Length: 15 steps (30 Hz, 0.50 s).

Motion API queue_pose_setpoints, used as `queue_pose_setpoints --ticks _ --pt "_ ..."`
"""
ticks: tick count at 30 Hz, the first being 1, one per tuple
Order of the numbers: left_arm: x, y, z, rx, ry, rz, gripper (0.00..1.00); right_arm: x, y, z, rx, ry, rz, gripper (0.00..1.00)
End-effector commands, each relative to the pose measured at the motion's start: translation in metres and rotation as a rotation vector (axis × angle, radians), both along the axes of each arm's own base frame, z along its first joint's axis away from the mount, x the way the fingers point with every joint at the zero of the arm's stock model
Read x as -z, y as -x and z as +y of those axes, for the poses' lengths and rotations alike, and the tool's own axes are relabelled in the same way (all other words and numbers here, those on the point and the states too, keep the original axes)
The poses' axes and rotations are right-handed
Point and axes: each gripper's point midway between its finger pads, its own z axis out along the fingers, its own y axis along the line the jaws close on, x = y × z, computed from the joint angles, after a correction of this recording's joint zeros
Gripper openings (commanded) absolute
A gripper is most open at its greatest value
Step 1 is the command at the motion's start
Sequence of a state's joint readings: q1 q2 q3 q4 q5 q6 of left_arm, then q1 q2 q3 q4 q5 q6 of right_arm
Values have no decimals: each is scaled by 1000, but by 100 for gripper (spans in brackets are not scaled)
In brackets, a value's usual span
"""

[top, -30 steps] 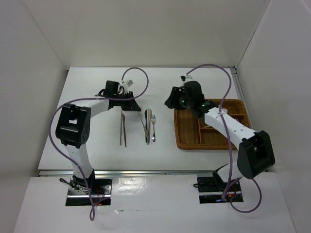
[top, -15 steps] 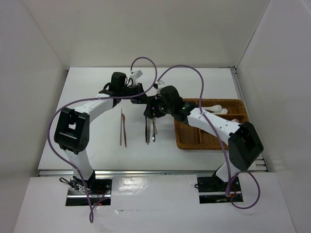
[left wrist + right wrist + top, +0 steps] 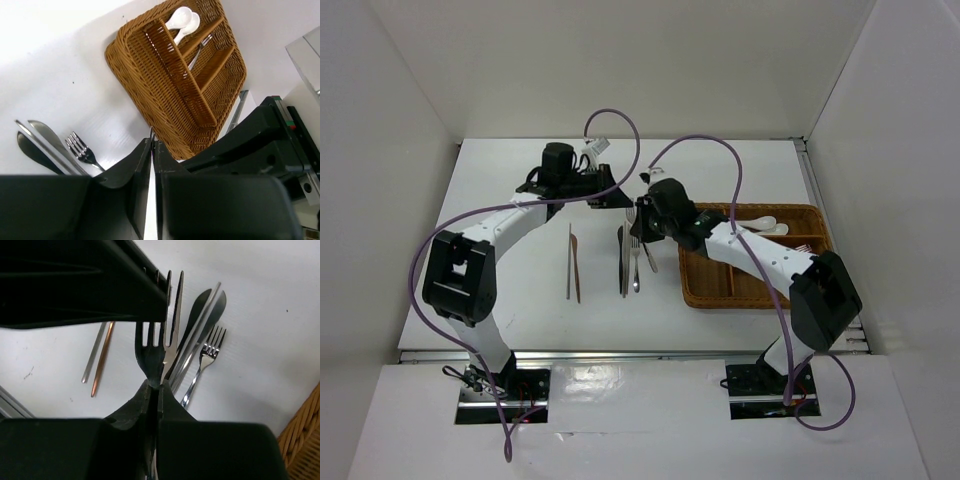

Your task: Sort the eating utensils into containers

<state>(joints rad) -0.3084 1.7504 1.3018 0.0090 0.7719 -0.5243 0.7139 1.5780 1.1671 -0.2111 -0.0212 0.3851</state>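
You have a fork (image 3: 152, 347) clamped in the right end effector (image 3: 154, 385) above the surface (image 3: 520, 290), left end effector (image 3: 152, 145) nearly closed at its tines; spoons (image 3: 760, 222) lie in the tray (image 3: 705, 298); knives (image 3: 200, 325), second fork (image 3: 207, 355), chopsticks (image 3: 100, 355) left to sort

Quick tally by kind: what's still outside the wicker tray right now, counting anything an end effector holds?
Forks: 2, a table fork and a held fork in the right end effector
Knives: 3, two lying overlapped
Chopsticks: 2
Total: 7
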Motion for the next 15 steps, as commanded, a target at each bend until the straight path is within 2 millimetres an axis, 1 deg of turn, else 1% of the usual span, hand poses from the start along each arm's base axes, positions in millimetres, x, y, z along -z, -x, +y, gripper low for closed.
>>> queue_pose_setpoints --ticks 1,2,3,4,5,6,7,8,9,10,11,12,13,14,15 --pt "-29 9 -5 55 49 -82 27 -12 -12 -2 112 -15 -15 0" --pt "-28 6 -2 31 28 -90 43 -6 -14 -9 167 11 6 0" --pt "-19 7 1 15 -4 -64 47 -2 -21 -24 290 30 11 0" --pt "-13 6 5 -5 -32 -50 50 -4 -24 -32 349 42 16 0" --pt "-9 -1 10 -53 -70 -50 52 -4 -28 -39 408 57 20 0" --pt "-6 1 16 -71 -103 -41 55 1 -29 -61 530 95 39 0" --pt "-1 -1 19 -96 -124 -30 57 4 -28 -71 586 117 49 0" --pt "-1 -5 25 -141 -153 -34 58 9 -24 -90 658 159 80 0" --pt "3 -9 33 -171 -170 -25 60 4 -30 -110 786 129 91 0" --pt "3 -10 40 -196 -185 -17 60 9 -28 -125 853 138 117 0" --pt "4 -13 42 -216 -198 -20 60 11 -18 -146 922 175 162 0" --pt "4 -12 47 -226 -198 -19 61 16 -19 -174 1030 180 198 0" --pt "5 -14 48 -242 -200 -13 61 19 -16 -190 1155 138 236 0" --pt "4 -10 49 -242 -200 -13 61 19 -11 -208 1245 133 260 0" --pt "11 -11 54 -257 -210 -1 61 28 4 -242 1363 184 324 0"
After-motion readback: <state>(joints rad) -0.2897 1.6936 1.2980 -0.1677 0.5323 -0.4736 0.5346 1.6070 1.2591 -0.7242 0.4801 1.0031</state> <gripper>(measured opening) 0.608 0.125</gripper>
